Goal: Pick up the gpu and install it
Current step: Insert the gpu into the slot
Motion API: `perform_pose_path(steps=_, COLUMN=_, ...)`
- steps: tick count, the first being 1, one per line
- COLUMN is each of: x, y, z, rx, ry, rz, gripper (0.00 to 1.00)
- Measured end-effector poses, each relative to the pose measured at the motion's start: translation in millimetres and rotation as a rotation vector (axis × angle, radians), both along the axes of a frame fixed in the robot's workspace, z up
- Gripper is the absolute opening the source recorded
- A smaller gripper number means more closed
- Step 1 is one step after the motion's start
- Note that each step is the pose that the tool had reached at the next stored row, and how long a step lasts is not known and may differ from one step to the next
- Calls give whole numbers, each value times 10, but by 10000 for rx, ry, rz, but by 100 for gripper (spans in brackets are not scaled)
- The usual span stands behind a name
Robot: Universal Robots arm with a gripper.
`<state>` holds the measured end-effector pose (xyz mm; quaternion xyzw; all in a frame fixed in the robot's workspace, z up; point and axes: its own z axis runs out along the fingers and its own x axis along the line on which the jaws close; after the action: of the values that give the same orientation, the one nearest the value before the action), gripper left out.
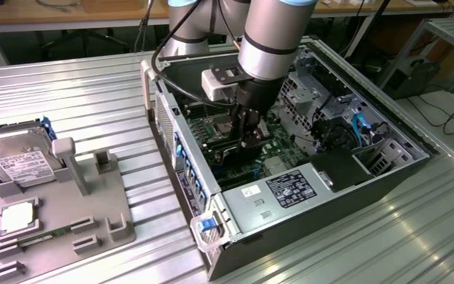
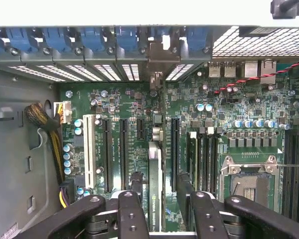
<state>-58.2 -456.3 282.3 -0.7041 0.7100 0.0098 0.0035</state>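
The gpu is a thin dark card seen edge-on, standing upright over a long slot of the green motherboard. Its silver bracket end reaches the case's rear slot openings. My gripper straddles the card's near end with a black finger on each side, closing on it. In the exterior view my gripper points straight down inside the open computer case, and the dark gpu sits just below its fingertips.
Blue slot latches line the rear wall. An empty CPU socket and memory slots lie beside the card. The power supply fills the near corner of the case. A grey fixture holding a hard drive stands at the exterior view's left.
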Motion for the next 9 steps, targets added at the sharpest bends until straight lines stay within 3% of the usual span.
perform_pose_path(steps=1, x=0, y=0, z=0, rx=0, ry=0, rz=0, gripper=40)
perform_pose_path(steps=4, x=0, y=0, z=0, rx=-1, ry=0, rz=0, gripper=21)
perform_pose_path(steps=9, x=0, y=0, z=0, rx=-1, ry=0, rz=0, gripper=11)
